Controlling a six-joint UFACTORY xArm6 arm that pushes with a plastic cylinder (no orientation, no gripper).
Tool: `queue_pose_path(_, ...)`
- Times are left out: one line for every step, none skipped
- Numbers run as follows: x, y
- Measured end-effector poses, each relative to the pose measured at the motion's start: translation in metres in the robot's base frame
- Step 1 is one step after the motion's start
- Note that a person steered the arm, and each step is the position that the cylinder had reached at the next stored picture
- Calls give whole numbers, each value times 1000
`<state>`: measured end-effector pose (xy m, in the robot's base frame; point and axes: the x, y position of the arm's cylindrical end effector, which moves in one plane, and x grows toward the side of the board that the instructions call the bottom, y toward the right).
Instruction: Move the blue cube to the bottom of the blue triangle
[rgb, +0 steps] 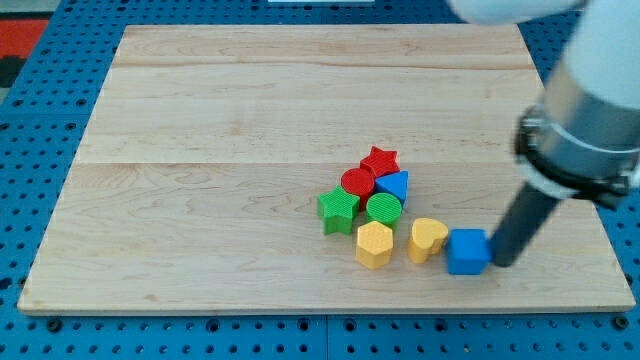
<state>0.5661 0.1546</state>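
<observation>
The blue cube (467, 251) lay toward the board's bottom right, just right of the yellow heart (427, 240). My tip (503, 262) stood against its right face, touching or very nearly; this rig has no jaws, only the rod. The blue triangle (394, 186) sat up and to the left, at the right edge of a tight cluster with the red star (379, 160), red cylinder (357, 183), green cylinder (383, 209) and green star (338, 209); a yellow hexagon (374, 244) lay below.

Judgement: the push was in hand. The spot below the triangle looked crowded by the green cylinder and heart, so the next move called for a leftward-upward shove, probably displacing the heart.

Blocks appeared ridged, matte plastic; the board (200, 120) was pale planked wood.
</observation>
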Motion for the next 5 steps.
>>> queue_pose_path(0,-22)
queue_pose_path(0,-33)
queue_pose_path(-4,-34)
queue_pose_path(-5,-34)
queue_pose_path(28,-20)
